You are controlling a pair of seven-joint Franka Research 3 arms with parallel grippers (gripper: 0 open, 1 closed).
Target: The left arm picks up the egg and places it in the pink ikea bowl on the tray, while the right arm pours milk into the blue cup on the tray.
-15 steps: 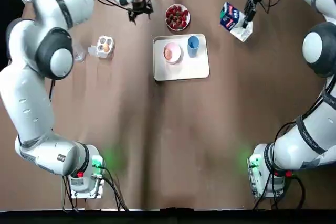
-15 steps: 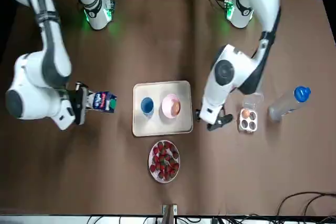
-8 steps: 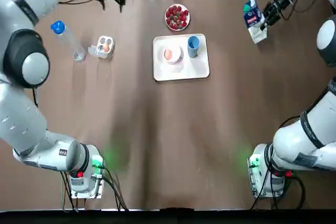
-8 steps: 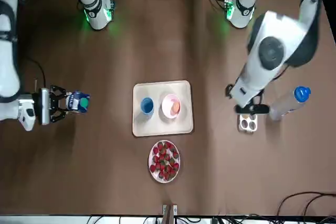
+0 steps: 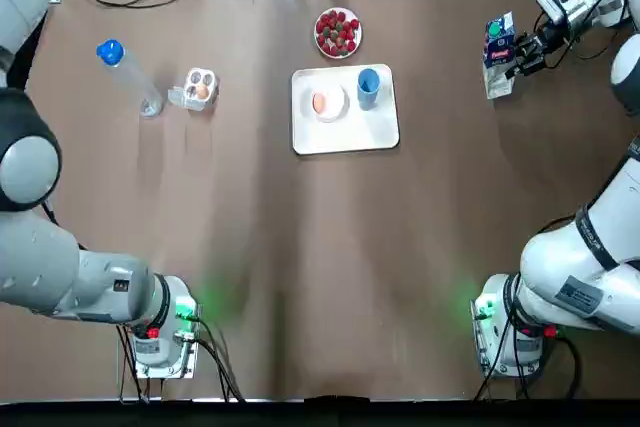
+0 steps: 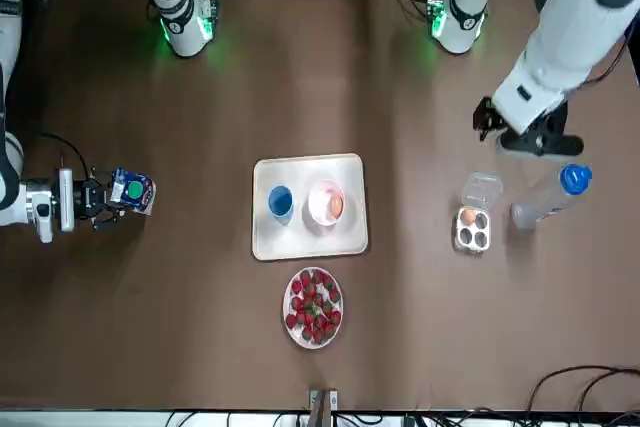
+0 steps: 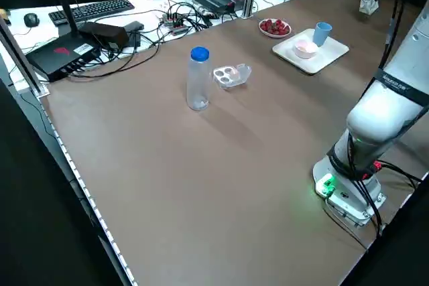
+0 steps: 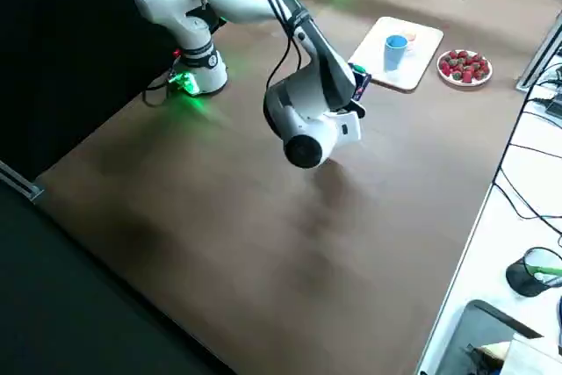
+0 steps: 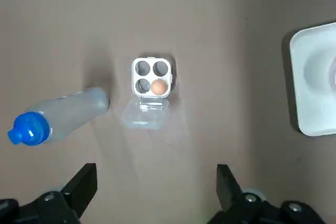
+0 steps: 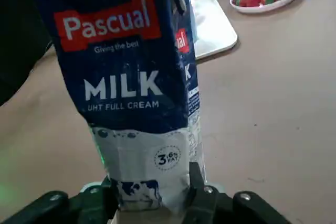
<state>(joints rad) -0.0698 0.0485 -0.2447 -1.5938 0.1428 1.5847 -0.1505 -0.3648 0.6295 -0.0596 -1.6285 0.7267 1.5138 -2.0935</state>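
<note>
An egg point(image 5: 320, 103) lies in the pink bowl point(image 5: 333, 105) on the white tray point(image 5: 350, 137), beside the blue cup point(image 5: 368, 85). A second egg point(image 9: 158, 86) sits in the small clear carton point(image 5: 197, 90). My left gripper point(image 6: 525, 137) hovers open, with nothing between its fingers point(image 9: 84, 182), off to the side of that carton and well away from the tray. My right gripper point(image 6: 88, 197) is shut on the base of the blue milk carton point(image 5: 497, 42), which stands upright far to the right of the tray; the same milk carton point(image 10: 136, 77) fills the right wrist view.
A plate of strawberries point(image 5: 338, 32) sits just behind the tray. A clear bottle with a blue cap point(image 5: 128, 75) stands next to the egg carton. Cables and equipment line the far table edge point(image 7: 167, 15).
The left gripper has swung away from the tray, past the egg carton, towards the table's far left. The right gripper has carried the milk carton farther right and turned it upright.
</note>
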